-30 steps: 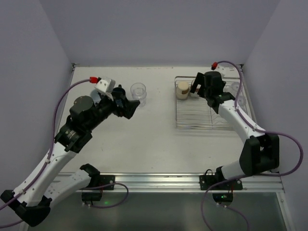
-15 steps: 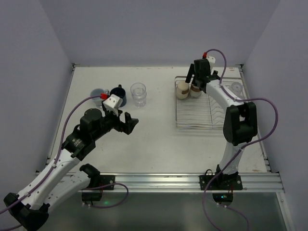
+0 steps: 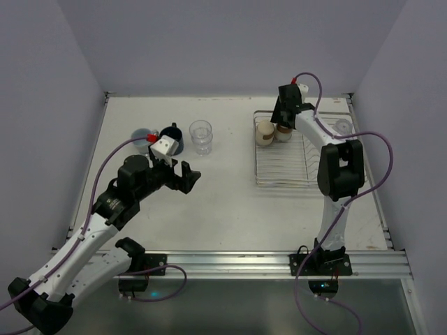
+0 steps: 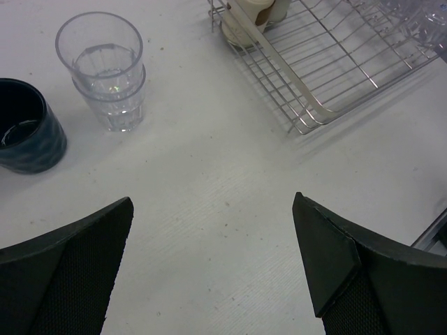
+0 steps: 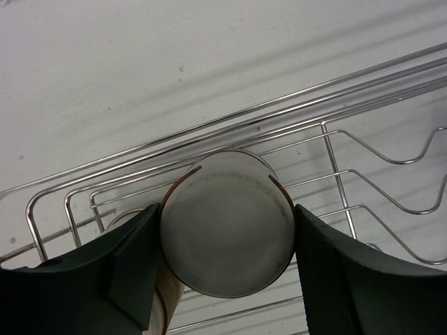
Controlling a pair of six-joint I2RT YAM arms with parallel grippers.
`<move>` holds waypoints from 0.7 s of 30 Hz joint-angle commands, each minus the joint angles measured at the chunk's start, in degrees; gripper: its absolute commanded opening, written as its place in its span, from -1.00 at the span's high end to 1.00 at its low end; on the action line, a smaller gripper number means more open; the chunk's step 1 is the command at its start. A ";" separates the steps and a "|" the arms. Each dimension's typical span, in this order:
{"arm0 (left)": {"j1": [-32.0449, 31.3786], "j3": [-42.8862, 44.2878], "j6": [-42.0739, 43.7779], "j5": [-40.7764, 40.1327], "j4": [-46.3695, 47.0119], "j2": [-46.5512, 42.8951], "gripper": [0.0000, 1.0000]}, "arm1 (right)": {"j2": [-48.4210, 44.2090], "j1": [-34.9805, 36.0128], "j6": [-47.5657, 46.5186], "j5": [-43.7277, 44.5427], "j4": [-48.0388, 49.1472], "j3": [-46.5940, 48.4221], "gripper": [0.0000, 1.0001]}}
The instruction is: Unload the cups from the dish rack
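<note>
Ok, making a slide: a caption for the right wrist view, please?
Right gripper jaws clamp a brown-rimmed cup in the corner of the wire dish rack.

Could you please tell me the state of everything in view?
Left claw: open, empty, above the white table.
Right claw: closed on a brown cup with cream top.
Second brown cup with cream top: in the rack, beside the gripped one.
Silver wire dish rack: not yet emptied.
Clear glass tumblers: stacked, upright on the table.
Dark navy handled mug: upright on the table.
Light blue-grey handled mug: on the table.
</note>
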 commanded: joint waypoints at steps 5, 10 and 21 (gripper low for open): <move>0.86 0.98 0.78 2.02 2.95 0.11 -1.00 | -4.35 -0.65 1.22 1.72 -0.59 -2.00 0.34; 0.86 2.03 -2.02 6.68 4.97 1.51 -1.00 | -15.96 -0.64 -0.45 3.05 5.91 -9.84 0.43; 0.07 0.11 -18.79 25.75 26.31 7.40 -1.00 | -50.59 -0.21 10.58 -25.21 24.16 -40.06 0.45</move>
